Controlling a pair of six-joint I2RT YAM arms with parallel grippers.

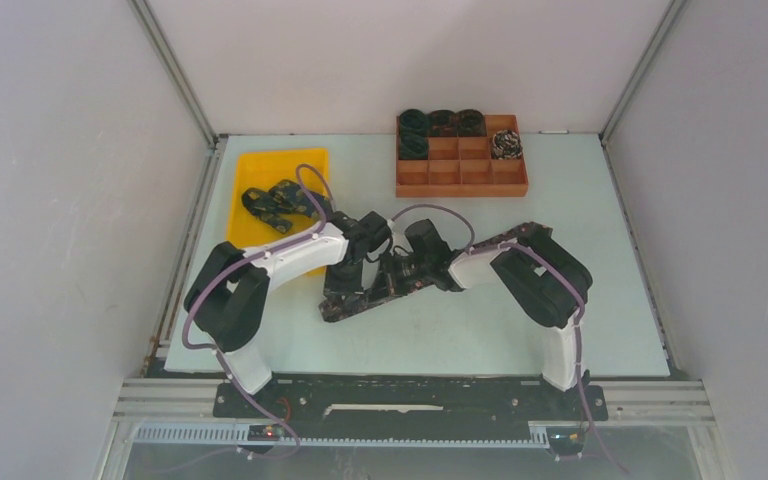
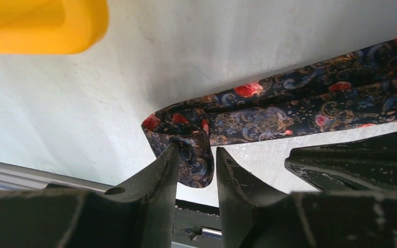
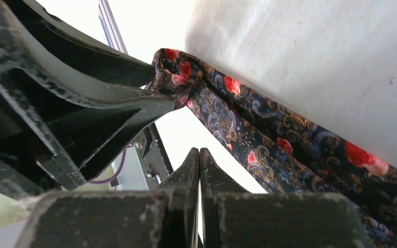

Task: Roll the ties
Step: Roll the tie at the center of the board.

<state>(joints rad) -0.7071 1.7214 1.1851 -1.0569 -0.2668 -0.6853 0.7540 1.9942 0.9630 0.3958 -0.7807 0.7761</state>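
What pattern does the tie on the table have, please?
The tie is navy paisley with red flowers; left wrist view.

A yellow tray at far left, a wooden compartment box at the back and a floral tie near the middle are lying on the pale table.

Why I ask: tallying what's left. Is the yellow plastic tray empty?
No, the yellow plastic tray holds dark patterned fabric ties lying unrolled.
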